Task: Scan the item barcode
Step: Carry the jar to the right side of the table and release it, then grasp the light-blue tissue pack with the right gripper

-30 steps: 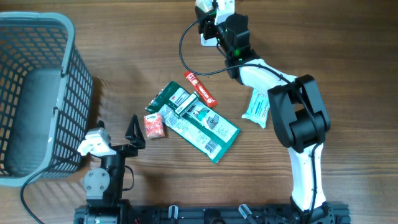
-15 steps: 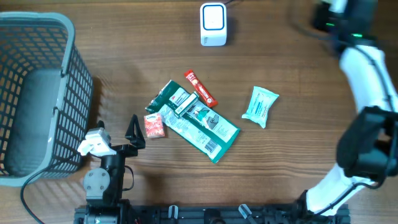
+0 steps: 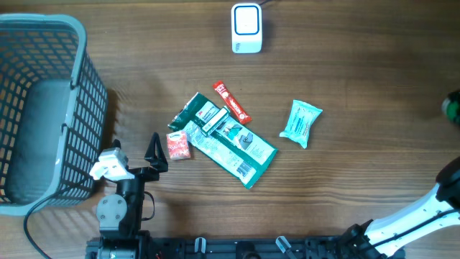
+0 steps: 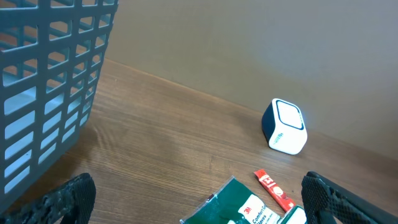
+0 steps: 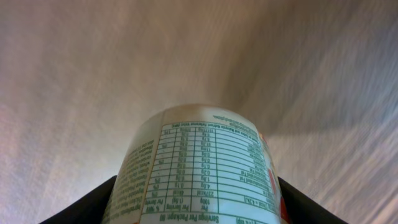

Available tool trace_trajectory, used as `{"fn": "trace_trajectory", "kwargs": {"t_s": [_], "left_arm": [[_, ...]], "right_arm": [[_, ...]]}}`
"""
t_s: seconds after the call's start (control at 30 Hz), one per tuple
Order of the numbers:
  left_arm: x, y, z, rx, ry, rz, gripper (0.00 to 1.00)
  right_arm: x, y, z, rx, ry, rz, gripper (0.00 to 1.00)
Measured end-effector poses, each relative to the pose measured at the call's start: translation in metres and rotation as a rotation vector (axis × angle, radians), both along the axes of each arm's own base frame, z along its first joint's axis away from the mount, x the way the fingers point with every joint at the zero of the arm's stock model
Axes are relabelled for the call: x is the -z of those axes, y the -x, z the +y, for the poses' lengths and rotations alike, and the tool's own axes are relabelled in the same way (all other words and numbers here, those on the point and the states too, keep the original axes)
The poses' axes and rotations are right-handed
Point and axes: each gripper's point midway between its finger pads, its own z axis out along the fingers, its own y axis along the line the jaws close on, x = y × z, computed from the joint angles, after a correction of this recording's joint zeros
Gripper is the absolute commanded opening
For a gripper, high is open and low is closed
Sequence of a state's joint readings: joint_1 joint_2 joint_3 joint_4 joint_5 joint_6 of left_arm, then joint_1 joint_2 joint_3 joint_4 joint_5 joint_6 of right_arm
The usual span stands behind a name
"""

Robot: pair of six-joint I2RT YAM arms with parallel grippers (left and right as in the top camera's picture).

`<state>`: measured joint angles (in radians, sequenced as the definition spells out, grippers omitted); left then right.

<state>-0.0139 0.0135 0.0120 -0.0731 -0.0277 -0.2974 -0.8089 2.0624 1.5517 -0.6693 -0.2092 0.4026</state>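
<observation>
Canister [image 5: 205, 162] with a nutrition table on its curved label is the item being moved away from the scanner. It shows only in the right wrist view, but it is low over the table [image 3: 359, 65] at the far right. Reading from the left, the grey basket [image 3: 90, 122] stands at the table's edge, probably to receive items once they are scanned. Just beside it the left gripper [image 3: 155, 152] is held well above the table with its jaws spread wide and nothing between them, idle for this step. Next come a small red packet [image 3: 177, 146], two overlapping green pouches [image 3: 230, 144] and a red stick pack [image 3: 231, 102], all lying flat as if waiting their turn. The white scanner [image 3: 246, 29] stands at the far edge, its window facing up toward the camera — so an item has to be carried over it. A teal packet [image 3: 300, 124] lies further right. At the right edge only part of the right arm [image 3: 445, 191] shows. The right gripper [image 5: 199, 208] is clamped on the canister's sides, which leaves the label bare. No barcode shows on the face seen.
</observation>
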Motion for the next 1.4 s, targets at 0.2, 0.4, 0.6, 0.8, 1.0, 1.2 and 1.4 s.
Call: {"fn": "trace_trajectory", "kwargs": {"t_s": [0.2,0.4,0.6,0.8,1.0,1.2,1.4], "left_arm": [[0.0,0.0,0.0,0.0,0.0,0.0,1.0],[0.0,0.0,0.0,0.0,0.0,0.0,1.0],[0.0,0.0,0.0,0.0,0.0,0.0,1.0],[0.0,0.0,0.0,0.0,0.0,0.0,1.0],[0.0,0.0,0.0,0.0,0.0,-0.001,1.0],[0.0,0.0,0.0,0.0,0.0,-0.001,1.0],[0.0,0.0,0.0,0.0,0.0,-0.001,1.0]], "right_arm": [[0.01,0.016,0.019,0.156,-0.148,0.055,0.99],[-0.03,0.01,0.008,0.161,-0.123,0.052,1.0],[-0.216,-0.013,0.056,0.012,-0.048,-0.262,1.0],[-0.21,-0.029,0.238,-0.5,-0.189,-0.146,1.0],[-0.074,-0.017,0.338,-1.001,-0.212,-0.006,1.0],[0.002,0.009,0.356,-1.112,-0.249,-0.052,1.0],[0.009,-0.001,0.358,-1.13,-0.203,-0.102,1.0]]}}
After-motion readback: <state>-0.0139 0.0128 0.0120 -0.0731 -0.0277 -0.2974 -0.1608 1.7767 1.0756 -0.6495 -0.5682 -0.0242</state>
